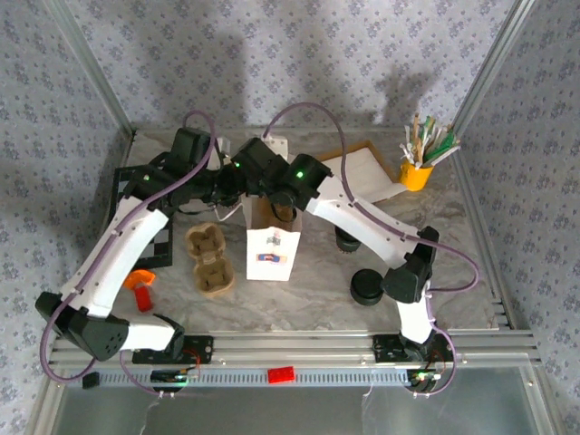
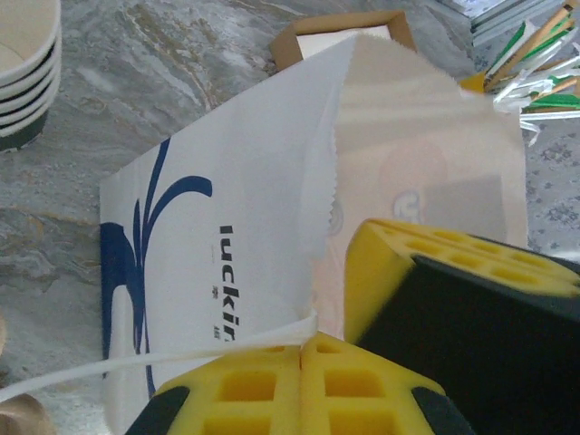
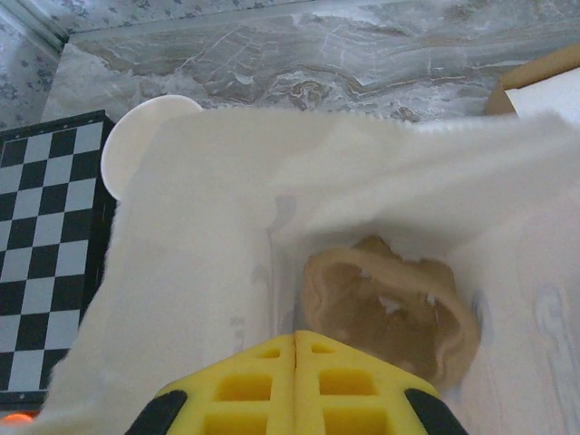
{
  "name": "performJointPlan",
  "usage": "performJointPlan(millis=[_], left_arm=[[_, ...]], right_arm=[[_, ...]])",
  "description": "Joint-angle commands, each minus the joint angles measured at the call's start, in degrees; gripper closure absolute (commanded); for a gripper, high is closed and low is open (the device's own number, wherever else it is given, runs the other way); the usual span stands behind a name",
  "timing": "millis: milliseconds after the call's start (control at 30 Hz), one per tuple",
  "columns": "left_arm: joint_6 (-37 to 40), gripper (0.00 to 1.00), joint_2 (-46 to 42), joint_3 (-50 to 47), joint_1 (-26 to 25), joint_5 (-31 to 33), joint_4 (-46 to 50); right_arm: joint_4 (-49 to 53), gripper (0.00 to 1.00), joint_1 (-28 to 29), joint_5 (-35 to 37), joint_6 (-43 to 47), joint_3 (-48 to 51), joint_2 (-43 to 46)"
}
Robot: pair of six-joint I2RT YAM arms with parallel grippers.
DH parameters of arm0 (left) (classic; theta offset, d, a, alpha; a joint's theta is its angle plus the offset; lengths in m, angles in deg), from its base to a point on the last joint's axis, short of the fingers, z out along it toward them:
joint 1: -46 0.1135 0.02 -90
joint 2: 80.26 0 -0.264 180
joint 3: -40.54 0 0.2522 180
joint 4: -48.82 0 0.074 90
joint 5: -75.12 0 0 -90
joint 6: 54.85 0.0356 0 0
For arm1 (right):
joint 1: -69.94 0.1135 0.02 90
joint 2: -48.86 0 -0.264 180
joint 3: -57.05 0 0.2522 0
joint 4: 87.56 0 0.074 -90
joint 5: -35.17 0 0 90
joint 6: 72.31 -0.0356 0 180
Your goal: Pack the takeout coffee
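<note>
Takeout coffee: pulp tray (image 3: 390,313) lies low inside paper bag (image 1: 272,254); lidded cup not made out.

Tray sits below and just beyond right gripper (image 3: 296,349), apart from it.

Right gripper pressed together at bag mouth; whether paper is caught between tips, cannot tell.

Left gripper (image 2: 301,358) pressed together, pinching white handle strip (image 2: 163,356) at bag's rim.

Step, by my read: tray loaded, you are working on bag's mouth.

Next move: gather handles, keep bag upright, avoid tug that tips tray.
</note>
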Motion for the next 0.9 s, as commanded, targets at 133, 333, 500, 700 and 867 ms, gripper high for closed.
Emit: performJointPlan(millis=[133, 333, 500, 700, 867], left_arm=[[-1.90, 1.00, -1.40, 0.48, 0.41, -5.08, -1.87], [-5.07, 1.00, -3.31, -3.19, 1.77, -7.34, -5.71], [-6.17, 1.00, -4.33, -5.19, 2.93, -8.37, -6.75], [-5.98, 1.00, -5.70, -5.94, 3.70, -6.39, -5.79], [-6.30, 1.00, -6.54, -7.44, 4.51, -6.43, -6.03]], right_arm=[[3.15, 1.00, -1.08, 1.48, -5.29, 0.44, -0.64], [3.36, 1.00, -0.96, 1.84, -8.62, 1.71, -0.98], [1.57, 1.00, -1.03, 0.73, -10.16, 3.94, -1.40], [3.13, 1.00, -1.05, 2.10, -11.39, 4.39, -2.13], [3.72, 1.00, -1.20, 2.76, -11.77, 6.27, -1.63]])
